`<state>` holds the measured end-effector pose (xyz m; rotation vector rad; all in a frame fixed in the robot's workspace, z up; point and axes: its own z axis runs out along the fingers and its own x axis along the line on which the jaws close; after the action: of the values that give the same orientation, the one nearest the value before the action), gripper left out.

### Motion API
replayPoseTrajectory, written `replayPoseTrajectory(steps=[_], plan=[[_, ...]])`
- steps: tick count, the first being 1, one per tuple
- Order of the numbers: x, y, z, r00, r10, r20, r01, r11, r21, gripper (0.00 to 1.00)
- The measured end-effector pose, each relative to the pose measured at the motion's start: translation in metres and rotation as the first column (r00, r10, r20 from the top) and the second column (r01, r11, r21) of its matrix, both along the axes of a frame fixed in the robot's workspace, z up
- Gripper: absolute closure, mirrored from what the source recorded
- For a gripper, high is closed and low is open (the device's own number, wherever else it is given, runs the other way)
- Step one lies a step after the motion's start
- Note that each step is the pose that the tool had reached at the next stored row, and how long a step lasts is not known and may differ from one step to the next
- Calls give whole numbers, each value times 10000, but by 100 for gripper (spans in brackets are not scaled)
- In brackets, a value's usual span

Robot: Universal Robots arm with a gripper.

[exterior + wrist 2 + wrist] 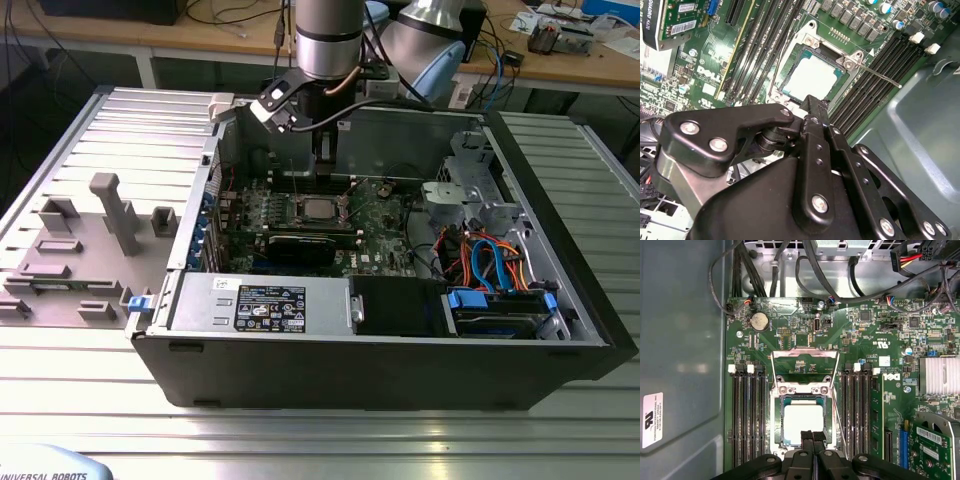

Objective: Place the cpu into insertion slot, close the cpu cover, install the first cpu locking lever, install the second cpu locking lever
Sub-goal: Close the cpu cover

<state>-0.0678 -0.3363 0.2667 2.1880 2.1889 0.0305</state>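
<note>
In the first wrist view the cpu (802, 421) sat flat in the insertion slot (782, 426) on the green circuit board (790, 325), its pale metal top showing inside the socket's silver frame, while the cpu cover (802, 389) stood open at the far end. The end effector (812, 436) hung right over one edge of the chip, its two black fingertips (806, 437) drawn together with nothing between them. Banks of long memory slots (747, 415) ran along both sides of the socket. In the second wrist view a thin locking lever (880, 77) stuck out from a corner of the socket's frame, slanting across the memory slots. In the exterior view the arm reached down into the open computer case (380, 375), which lay on the ribbed metal counter (300, 440).
</note>
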Motion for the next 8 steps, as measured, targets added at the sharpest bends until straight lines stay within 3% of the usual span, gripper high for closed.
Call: replayPoseTrajectory(steps=[8], plan=[[17,0,1,10000,0,0,0,10000,-1,89]])
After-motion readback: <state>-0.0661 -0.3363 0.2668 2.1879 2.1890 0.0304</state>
